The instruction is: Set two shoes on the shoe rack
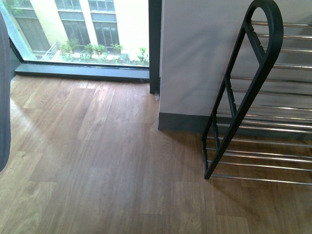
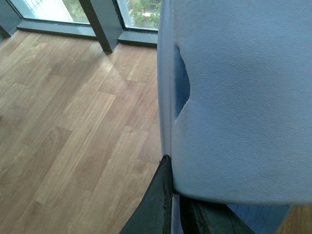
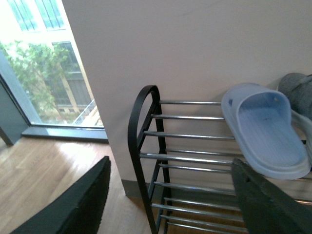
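Note:
The shoes here are light blue slippers. One slipper (image 2: pixel 243 97) fills most of the left wrist view, with my left gripper (image 2: pixel 173 195) shut on its edge above the wooden floor. The other slipper (image 3: pixel 265 131) lies footbed up on the upper bars of the shoe rack (image 3: pixel 146 146), a black frame with chrome bars standing against the white wall. My right gripper (image 3: pixel 170 195) is open in front of the rack and holds nothing. One of its fingers (image 3: pixel 263 200) is just below that slipper. The front view shows the shoe rack (image 1: pixel 253 97) at the right.
A white wall (image 1: pixel 195 58) with a dark skirting stands behind the rack. A floor-level window (image 1: pixel 83 34) runs along the far left, past the wooden floor (image 1: pixel 97 161). A grey object (image 3: pixel 298 92) sits on the rack beside the slipper. A blurred grey-blue shape (image 1: pixel 4 97) is at the front view's left edge.

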